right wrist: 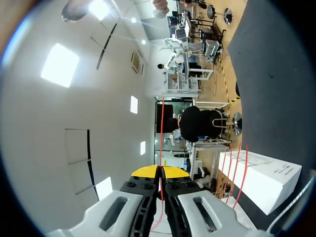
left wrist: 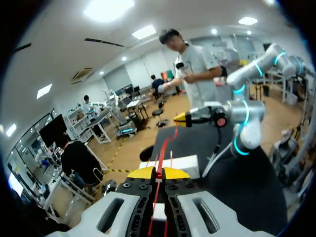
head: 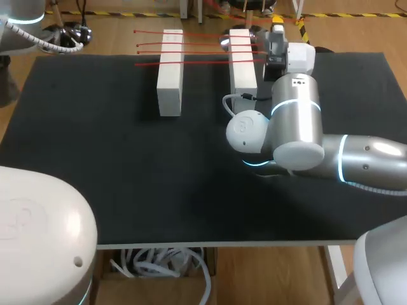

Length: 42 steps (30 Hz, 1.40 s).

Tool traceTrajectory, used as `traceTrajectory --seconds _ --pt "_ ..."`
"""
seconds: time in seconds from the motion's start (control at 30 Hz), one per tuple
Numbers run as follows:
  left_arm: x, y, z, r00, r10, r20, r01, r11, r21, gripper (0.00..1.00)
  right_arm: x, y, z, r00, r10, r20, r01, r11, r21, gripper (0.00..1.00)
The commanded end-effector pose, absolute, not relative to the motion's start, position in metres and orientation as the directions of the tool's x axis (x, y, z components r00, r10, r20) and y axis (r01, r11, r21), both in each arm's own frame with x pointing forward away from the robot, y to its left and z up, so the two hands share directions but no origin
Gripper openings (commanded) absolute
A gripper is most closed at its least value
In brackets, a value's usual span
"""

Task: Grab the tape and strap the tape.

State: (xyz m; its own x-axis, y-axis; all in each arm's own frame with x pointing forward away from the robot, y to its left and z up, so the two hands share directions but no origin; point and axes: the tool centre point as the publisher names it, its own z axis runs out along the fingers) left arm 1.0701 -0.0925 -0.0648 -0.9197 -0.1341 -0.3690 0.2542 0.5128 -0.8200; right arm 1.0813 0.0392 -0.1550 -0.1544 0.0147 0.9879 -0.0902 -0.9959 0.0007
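Standing side by side on the black table (head: 95, 159), the right white block (head: 242, 63) and the left white block (head: 170, 73) beside it seem to serve as posts: four red tape strands (head: 197, 47) lie stretched across both. Near the right white block, a fifth strand (left wrist: 168, 143) runs slack between the right gripper (right wrist: 159, 170) and the left gripper (left wrist: 158, 173). Each is pinched fully closed on it, presumably to keep hold of it for laying it down.
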Motion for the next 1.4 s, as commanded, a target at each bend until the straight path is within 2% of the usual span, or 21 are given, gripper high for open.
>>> traceTrajectory --seconds 0.03,0.17,0.27,0.3,0.33,0.5,0.8,1.4 --pt "1.072 -0.095 -0.058 -0.876 0.025 -0.481 0.252 0.875 -0.414 0.0 1.077 0.035 -0.153 -0.143 0.019 0.99 -0.08 -0.997 0.007 0.0" --pt "1.075 -0.095 -0.055 -0.887 0.087 -0.453 0.271 0.893 -0.359 0.0 1.075 0.034 -0.155 -0.141 0.027 0.99 -0.074 -0.997 0.017 0.0" --pt "1.078 -0.097 -0.054 -0.917 0.173 -0.36 0.292 0.904 -0.312 0.0 1.074 0.034 -0.156 -0.152 0.047 0.987 -0.065 -0.997 0.038 0.0" --pt "1.078 -0.099 -0.057 -0.94 0.194 -0.282 0.273 0.921 -0.277 0.0 1.074 0.034 -0.156 -0.149 0.047 0.988 -0.065 -0.997 0.038 0.0" --pt "1.079 -0.099 -0.059 -0.939 0.202 -0.278 0.287 0.905 -0.313 0.0 1.073 0.034 -0.156 -0.149 0.047 0.988 -0.065 -0.997 0.038 0.0" --pt "1.079 -0.102 -0.057 -0.943 0.233 -0.239 0.295 0.916 -0.272 0.0 1.073 0.034 -0.157 -0.151 0.056 0.987 -0.058 -0.997 0.048 0.0" --pt "1.079 -0.107 -0.06 -0.938 0.278 -0.205 0.322 0.92 -0.223 0.0 1.074 0.035 -0.158 -0.155 0.053 0.987 -0.047 -0.998 0.046 0.0" --pt "1.079 -0.107 -0.06 -0.938 0.278 -0.205 0.322 0.92 -0.223 0.0 1.074 0.037 -0.157 -0.168 0.034 0.985 -0.04 -0.999 0.027 0.0"
